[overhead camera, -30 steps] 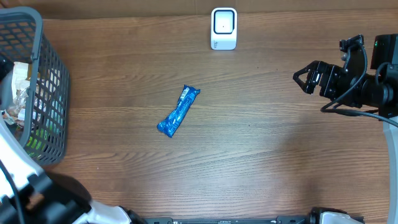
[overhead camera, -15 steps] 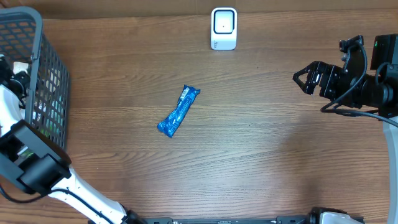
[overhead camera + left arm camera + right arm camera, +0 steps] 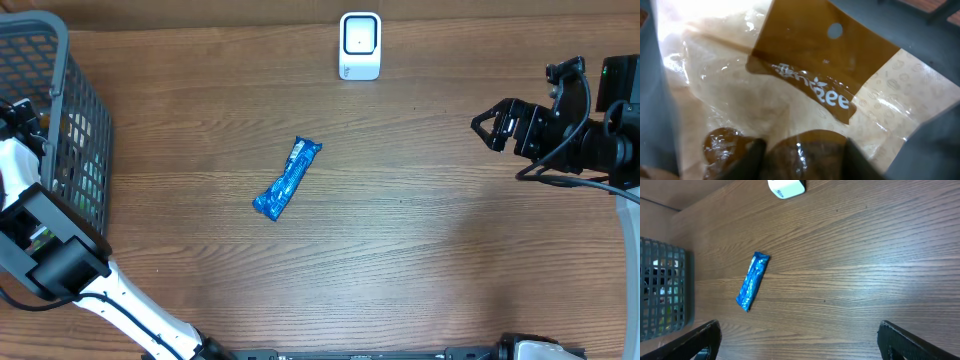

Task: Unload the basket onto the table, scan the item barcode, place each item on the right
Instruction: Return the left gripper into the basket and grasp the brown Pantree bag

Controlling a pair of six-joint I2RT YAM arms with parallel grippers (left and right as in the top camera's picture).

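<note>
glossy tan pouch, brown header band with round hang hole

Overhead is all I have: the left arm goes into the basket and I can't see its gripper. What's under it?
Observer: The left wrist view is filled by a tan-and-brown pouch with a round hang hole.
Operator: Gripped?
Observer: Can't tell. A blurred finger shows at the bottom edge, against the pouch.
Operator: Barcode showing?
Observer: None on the face in view, only pale lettering on the brown band.
</note>
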